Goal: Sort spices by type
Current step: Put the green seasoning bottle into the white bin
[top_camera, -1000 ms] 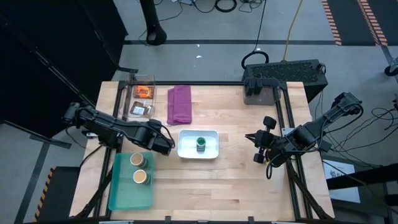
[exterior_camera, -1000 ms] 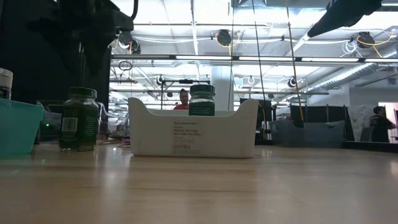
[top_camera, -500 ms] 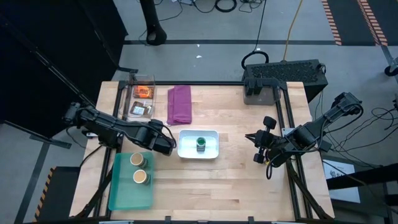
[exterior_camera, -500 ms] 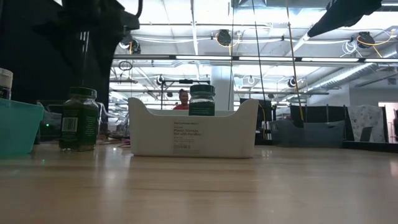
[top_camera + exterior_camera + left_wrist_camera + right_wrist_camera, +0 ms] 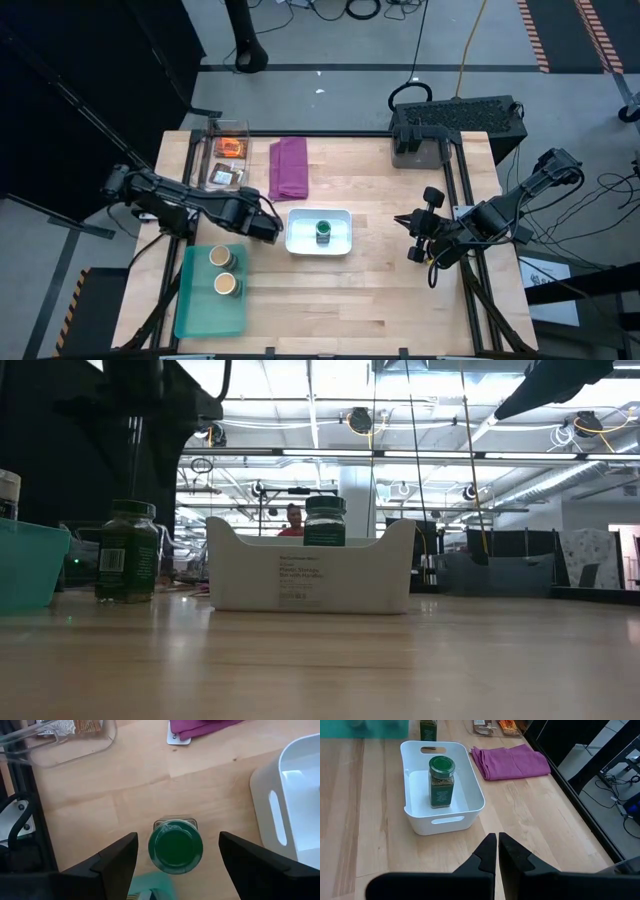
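A green-lidded jar (image 5: 175,847) stands upright on the table between the teal tray (image 5: 200,305) and the white bin (image 5: 340,243); it also shows in the low view (image 5: 127,552). My left gripper (image 5: 178,838) hovers over it, open, one finger on each side of the lid without touching. In the high view the left gripper (image 5: 266,227) hides this jar. A second green-lidded jar (image 5: 323,232) stands in the bin. Two tan-lidded jars (image 5: 220,257) (image 5: 227,285) stand in the tray. My right gripper (image 5: 497,845) is shut and waits by the table's right edge.
A clear container (image 5: 212,163) at the far left holds an orange packet (image 5: 232,147) and a dark brown packet (image 5: 226,177). A folded purple cloth (image 5: 289,167) lies beside it. A black box (image 5: 455,125) sits at the far right corner. Bare wood lies between bin and right arm.
My left arm has shifted a little above the green-lidded jar beside the bin. The jars, bin and tray stand where they were.
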Controlling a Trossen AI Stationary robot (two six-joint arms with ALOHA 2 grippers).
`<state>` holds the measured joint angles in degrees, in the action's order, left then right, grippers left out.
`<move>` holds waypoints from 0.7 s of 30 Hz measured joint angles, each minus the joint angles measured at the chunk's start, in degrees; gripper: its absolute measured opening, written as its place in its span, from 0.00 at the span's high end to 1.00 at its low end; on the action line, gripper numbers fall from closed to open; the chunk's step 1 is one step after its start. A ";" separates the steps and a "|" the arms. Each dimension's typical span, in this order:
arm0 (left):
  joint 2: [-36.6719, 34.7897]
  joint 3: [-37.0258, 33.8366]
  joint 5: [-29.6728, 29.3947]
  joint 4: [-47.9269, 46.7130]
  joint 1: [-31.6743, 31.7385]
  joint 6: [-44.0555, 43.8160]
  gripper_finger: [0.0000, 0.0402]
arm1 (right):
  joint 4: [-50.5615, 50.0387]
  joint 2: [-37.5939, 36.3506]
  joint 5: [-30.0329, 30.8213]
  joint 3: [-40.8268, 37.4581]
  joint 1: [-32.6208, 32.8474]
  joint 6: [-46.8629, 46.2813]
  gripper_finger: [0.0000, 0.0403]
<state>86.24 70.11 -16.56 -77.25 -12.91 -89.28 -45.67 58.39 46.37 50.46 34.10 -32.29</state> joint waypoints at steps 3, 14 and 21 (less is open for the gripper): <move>0.00 -1.19 0.06 0.89 -0.26 -1.13 0.29 | -0.02 0.00 0.00 0.00 0.01 0.00 1.00; 0.02 -6.91 1.78 5.29 -0.28 -1.88 0.29 | -0.02 0.00 0.00 0.00 -0.01 0.18 1.00; 0.02 -6.91 1.79 5.47 -0.28 -1.88 0.29 | -0.02 0.00 0.00 0.00 0.00 0.17 1.00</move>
<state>86.26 63.20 -14.76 -71.79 -13.19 -91.15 -45.69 58.39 46.37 50.46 34.10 -32.12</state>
